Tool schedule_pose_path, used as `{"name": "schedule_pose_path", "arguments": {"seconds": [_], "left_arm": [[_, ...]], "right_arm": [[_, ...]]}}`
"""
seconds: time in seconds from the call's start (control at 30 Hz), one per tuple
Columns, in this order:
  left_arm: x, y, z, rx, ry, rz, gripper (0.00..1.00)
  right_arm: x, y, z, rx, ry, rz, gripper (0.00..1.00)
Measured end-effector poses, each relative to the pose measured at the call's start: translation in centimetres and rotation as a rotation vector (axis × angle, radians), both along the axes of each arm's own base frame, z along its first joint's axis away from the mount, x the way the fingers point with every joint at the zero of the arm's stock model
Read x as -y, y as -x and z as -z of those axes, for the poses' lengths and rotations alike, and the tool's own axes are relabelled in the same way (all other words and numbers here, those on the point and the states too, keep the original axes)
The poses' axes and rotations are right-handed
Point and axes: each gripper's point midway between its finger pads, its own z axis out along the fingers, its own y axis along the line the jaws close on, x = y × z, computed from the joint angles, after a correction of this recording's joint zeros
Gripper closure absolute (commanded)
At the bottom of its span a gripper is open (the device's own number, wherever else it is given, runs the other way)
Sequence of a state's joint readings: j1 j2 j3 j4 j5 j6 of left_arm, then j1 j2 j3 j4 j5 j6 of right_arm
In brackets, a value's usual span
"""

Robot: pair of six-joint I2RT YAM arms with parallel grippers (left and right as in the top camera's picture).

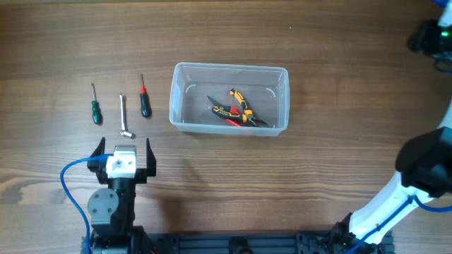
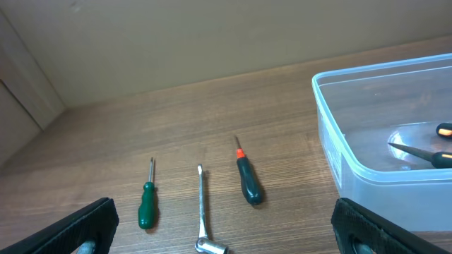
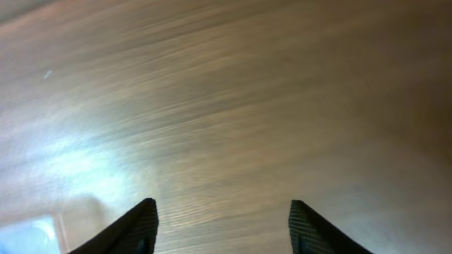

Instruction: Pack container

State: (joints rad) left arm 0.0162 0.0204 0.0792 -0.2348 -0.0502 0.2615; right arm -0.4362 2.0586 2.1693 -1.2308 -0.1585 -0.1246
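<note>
The clear plastic container (image 1: 229, 99) stands mid-table and holds pliers with orange and red handles (image 1: 238, 109). It shows at the right of the left wrist view (image 2: 367, 134). Left of it lie a green screwdriver (image 1: 95, 106), a metal socket wrench (image 1: 124, 116) and a dark screwdriver with a red collar (image 1: 144, 99). My left gripper (image 1: 124, 152) is open and empty just in front of the wrench (image 2: 205, 219). My right gripper (image 3: 222, 226) is open and empty over bare table; its arm is at the far right (image 1: 431, 35).
The wooden table (image 1: 339, 176) stretches right of the container. A blue cable (image 1: 70, 190) loops by the left arm's base. The right arm's white link (image 1: 395, 197) crosses the front right corner.
</note>
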Motion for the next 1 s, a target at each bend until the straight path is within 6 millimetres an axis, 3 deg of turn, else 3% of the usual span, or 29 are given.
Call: {"name": "schedule_pose_path", "arguments": {"seconds": [0.03,0.1,0.17,0.27,1.0], "left_arm": [[0.0,0.0,0.0,0.0,0.0,0.0,0.0],[0.0,0.0,0.0,0.0,0.0,0.0,0.0],[0.0,0.0,0.0,0.0,0.0,0.0,0.0],[0.0,0.0,0.0,0.0,0.0,0.0,0.0],[0.0,0.0,0.0,0.0,0.0,0.0,0.0]], "right_arm": [[-2.5,-0.8,0.3,0.0,-0.007,-0.077,0.32],[-4.7,-1.5,0.5,-0.002,0.006,-0.164,0.22],[-6.9,-2.5,0.3,0.014,0.03,-0.242,0.0],[-8.8,-3.2,0.1,0.03,0.044,-0.301,0.0],[-8.7,-3.3,0.1,0.03,0.025,-0.258,0.0]]}}
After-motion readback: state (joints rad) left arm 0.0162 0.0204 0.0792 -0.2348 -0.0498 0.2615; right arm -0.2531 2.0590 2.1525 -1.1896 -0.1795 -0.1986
